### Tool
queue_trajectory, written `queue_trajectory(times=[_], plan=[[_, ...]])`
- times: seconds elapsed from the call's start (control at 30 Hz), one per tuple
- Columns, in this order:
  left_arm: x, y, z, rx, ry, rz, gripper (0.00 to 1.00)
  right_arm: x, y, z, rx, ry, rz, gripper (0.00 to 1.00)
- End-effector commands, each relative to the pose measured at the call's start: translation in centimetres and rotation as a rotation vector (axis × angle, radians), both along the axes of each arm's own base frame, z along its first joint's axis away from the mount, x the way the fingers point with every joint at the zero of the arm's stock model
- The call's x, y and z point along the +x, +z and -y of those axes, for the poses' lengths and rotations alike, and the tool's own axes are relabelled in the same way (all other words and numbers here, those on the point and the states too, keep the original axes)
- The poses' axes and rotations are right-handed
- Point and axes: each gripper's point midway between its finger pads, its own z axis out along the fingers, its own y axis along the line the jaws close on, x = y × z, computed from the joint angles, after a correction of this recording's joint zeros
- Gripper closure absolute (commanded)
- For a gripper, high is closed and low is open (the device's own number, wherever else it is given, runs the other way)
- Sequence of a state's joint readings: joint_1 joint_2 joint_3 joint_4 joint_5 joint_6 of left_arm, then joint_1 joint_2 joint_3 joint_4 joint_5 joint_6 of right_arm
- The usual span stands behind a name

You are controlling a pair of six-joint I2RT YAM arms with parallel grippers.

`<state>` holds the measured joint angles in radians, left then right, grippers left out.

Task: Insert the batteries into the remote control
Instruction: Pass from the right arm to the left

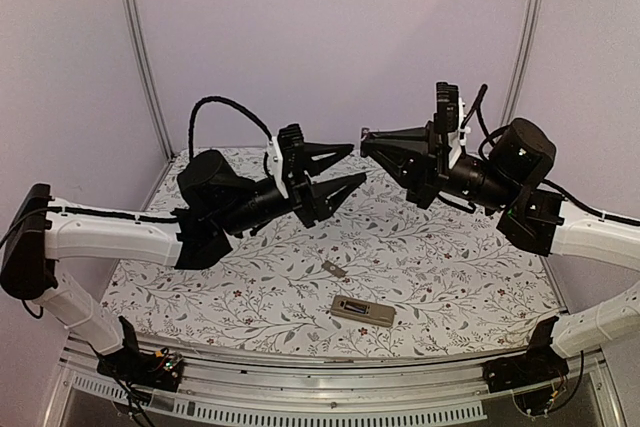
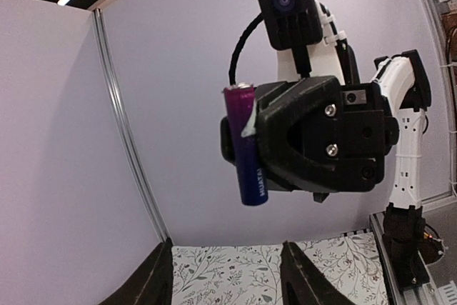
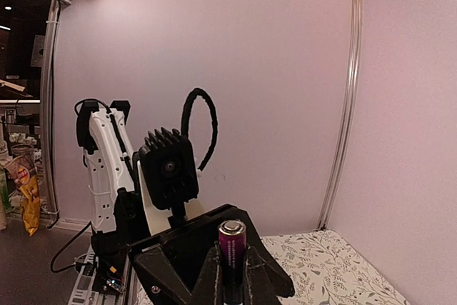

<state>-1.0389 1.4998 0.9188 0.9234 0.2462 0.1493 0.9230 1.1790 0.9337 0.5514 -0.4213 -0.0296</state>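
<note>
Right gripper [image 3: 232, 280]: I pinch one battery [image 3: 231, 244] aloft; left gripper [image 1: 356, 165] spread, empty; remote [image 1: 363, 311], lower centre of top view, seemingly not yet loaded.

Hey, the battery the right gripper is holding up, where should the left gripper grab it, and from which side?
Probably the lower end of the battery. It stands roughly upright, pinched near mid-length by the right gripper, and in the left wrist view that end sticks out most. The left gripper is open and faces it, so come straight in, one finger either side.
</note>
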Motion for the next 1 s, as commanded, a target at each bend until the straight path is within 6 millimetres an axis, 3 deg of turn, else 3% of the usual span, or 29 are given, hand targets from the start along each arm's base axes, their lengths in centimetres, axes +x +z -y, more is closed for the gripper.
queue_trajectory(times=[0.0, 0.53, 0.97], plan=[[-1.6, 0.9, 0.9, -0.013, -0.068, 0.017, 0.49, 0.1, -0.4, 0.2, 0.009, -0.018, -0.014, 1.0], [-1.3, 1.3, 1.7, -0.023, -0.09, -0.038, 0.76, 0.7, -1.1, -0.1, -0.02, -0.04, -0.019, 1.0], [-1.3, 1.5, 1.7, -0.019, -0.09, -0.04, 0.8, 1.3, -2.1, -0.1, -0.054, -0.076, -0.022, 1.0]])
